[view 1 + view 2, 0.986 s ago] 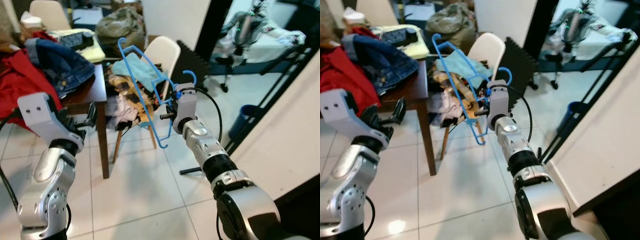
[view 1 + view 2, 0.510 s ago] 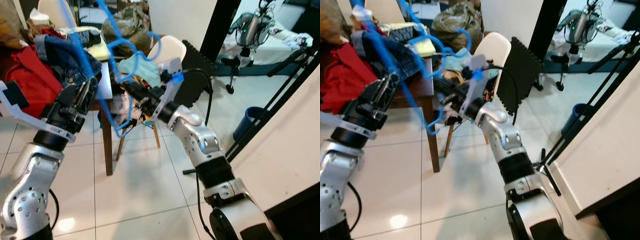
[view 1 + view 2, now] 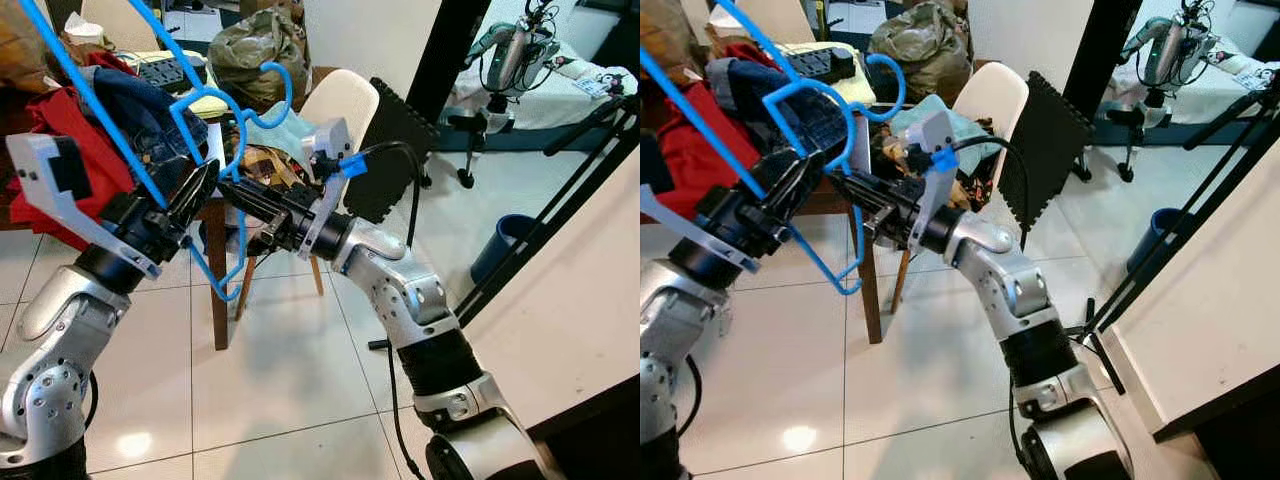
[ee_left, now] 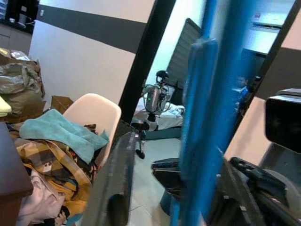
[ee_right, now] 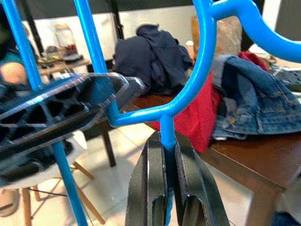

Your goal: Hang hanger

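A blue plastic hanger (image 3: 110,124) is held up in front of me, over the table edge, its hook (image 3: 282,98) pointing toward the chair. My right gripper (image 3: 226,191) reaches across to the left and is shut on the short stem below the hook (image 5: 167,141). My left gripper (image 3: 195,200) is raised against the same hanger. In the left wrist view a long blue bar (image 4: 207,117) runs between its fingers (image 4: 117,183) with a gap on one side, so this gripper stands open around the bar.
A dark wooden table (image 3: 212,300) carries a red garment (image 3: 85,150) and a denim jacket (image 3: 140,105). A white chair (image 3: 345,100) heaped with clothes stands behind the hanger. A black mat (image 3: 395,140), slanted black poles (image 3: 540,220) and a blue bin (image 3: 500,255) stand on the right.
My right arm swung the hanger up and to the left, across to my left gripper. The left gripper rose and now has the hanger's bar between its fingers.
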Available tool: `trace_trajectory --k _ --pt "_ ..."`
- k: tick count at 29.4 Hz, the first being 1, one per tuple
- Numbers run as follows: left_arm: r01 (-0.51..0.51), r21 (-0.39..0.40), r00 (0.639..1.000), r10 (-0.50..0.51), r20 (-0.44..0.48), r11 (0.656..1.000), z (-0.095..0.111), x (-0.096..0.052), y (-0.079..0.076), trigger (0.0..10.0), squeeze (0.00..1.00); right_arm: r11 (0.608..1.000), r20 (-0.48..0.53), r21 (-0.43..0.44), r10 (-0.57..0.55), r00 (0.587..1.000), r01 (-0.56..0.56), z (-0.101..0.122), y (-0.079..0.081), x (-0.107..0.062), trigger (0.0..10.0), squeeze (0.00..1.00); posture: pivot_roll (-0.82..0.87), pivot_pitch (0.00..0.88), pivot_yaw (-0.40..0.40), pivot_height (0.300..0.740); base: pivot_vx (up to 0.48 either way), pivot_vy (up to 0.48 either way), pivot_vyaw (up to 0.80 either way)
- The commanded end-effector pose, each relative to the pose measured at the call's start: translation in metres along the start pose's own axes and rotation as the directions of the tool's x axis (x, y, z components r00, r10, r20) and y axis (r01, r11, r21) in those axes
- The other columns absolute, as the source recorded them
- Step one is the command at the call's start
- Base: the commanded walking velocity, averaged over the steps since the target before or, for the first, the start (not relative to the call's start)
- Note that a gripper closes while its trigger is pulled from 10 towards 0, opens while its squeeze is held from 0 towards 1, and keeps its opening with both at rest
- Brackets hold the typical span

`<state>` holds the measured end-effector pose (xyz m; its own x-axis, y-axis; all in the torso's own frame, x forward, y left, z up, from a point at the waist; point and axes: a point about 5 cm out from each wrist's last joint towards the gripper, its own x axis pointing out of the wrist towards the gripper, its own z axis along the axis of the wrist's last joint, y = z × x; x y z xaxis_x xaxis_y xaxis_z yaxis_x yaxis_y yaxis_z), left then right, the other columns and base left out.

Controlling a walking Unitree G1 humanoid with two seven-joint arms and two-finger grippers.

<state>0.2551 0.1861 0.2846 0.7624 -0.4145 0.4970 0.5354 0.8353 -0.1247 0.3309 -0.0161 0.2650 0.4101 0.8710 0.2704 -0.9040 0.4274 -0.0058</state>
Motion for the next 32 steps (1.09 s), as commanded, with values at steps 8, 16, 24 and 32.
trace_trajectory --k 8,16,24,32 --pt "0.067 0.055 0.997 -0.066 -0.032 0.996 0.002 0.004 -0.016 10.0 0.0 0.991 -0.073 -0.02 -0.135 0.988 0.134 -0.011 -0.015 -0.003 10.0 0.0 0.09 0.113 -0.128 0.74 0.0 0.0 0.0" --pt "0.091 0.102 0.996 -0.088 -0.035 0.991 0.007 0.009 -0.026 10.0 1.0 0.987 -0.086 -0.035 -0.158 0.984 0.155 -0.013 -0.017 -0.003 10.0 0.0 0.09 0.108 -0.129 0.74 0.0 0.0 0.0" --pt "0.051 0.165 0.998 -0.047 -0.032 0.985 0.01 0.011 -0.026 10.0 0.0 0.986 -0.09 -0.042 -0.163 0.983 0.16 -0.014 -0.018 -0.002 10.0 0.0 0.1 0.103 -0.13 0.74 0.0 0.0 0.0" --pt "-0.016 0.208 1.0 0.012 0.022 0.978 0.021 0.011 -0.019 0.0 0.0 0.985 -0.094 -0.051 -0.17 0.981 0.165 -0.014 -0.018 -0.001 10.0 0.0 0.09 0.107 -0.128 0.74 0.0 0.0 0.0"
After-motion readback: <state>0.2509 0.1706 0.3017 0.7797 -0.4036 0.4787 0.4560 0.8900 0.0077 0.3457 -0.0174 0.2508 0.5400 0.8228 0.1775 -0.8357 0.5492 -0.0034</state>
